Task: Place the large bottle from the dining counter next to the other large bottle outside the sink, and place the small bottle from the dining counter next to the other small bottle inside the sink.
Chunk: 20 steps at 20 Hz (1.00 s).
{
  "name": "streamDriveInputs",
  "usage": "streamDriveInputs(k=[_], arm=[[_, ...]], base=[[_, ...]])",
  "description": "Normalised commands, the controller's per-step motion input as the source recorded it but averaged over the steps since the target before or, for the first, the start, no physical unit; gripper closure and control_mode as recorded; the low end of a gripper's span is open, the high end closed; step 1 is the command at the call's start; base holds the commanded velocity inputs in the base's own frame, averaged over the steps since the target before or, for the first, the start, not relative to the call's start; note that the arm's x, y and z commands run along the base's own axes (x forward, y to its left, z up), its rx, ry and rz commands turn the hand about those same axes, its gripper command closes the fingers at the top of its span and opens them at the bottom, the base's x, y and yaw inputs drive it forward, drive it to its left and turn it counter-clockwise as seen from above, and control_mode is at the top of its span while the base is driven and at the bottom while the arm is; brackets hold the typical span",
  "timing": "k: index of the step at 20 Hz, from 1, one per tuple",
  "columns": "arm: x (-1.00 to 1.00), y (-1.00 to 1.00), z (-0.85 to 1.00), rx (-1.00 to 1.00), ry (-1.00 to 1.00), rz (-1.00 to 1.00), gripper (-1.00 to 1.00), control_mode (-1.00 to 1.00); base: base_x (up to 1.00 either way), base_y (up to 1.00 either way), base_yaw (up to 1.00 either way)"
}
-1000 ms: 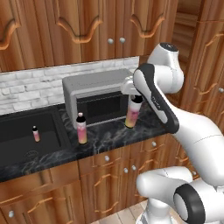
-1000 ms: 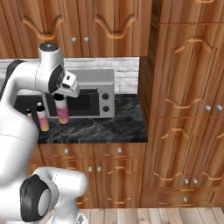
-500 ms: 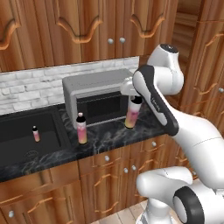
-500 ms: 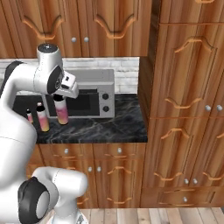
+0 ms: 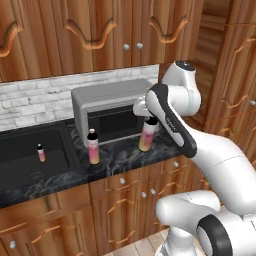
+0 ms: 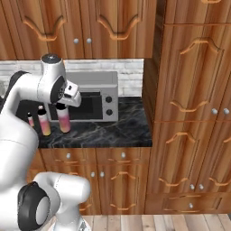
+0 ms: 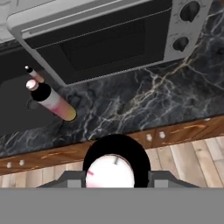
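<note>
Left base view, middle of frame: tall pink-and-yellow bottle with black cap [image 5: 146, 138] gripped at its top by dark two-finger gripper [image 5: 150, 120], shifted slightly left and lower than before. Getting closer to matching large bottle [image 5: 93, 148] beside black sink [image 5: 55, 136], not there yet.

A glossy white arm [image 5: 220, 155] with rounded segments is showing dark joint bands and a black-capped round base

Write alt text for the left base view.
The white arm's gripper holds a large bottle upright over the dark counter before a grey microwave. A second large bottle stands left by the sink, with a small bottle inside.
</note>
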Motion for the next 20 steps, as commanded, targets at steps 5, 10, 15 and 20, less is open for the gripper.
streamDriveInputs(k=[5,10,15,20], arm=[[0.67,0.15,-0.38,0.0,0.0,0.0,1.0,-1.0],[0.56,0.0,-0.26,0.0,0.0,0.0,1.0,-1.0],[0.5,0.01,-0.42,0.0,0.0,0.0,1.0,-1.0],[0.46,0.0,-0.37,-0.01,0.0,0.0,1.0,-1.0]], base=[[0.0,0.0,0.0],[0.0,0.0,0.0],[0.0,0.0,0.0],[0.0,0.0,0.0]])
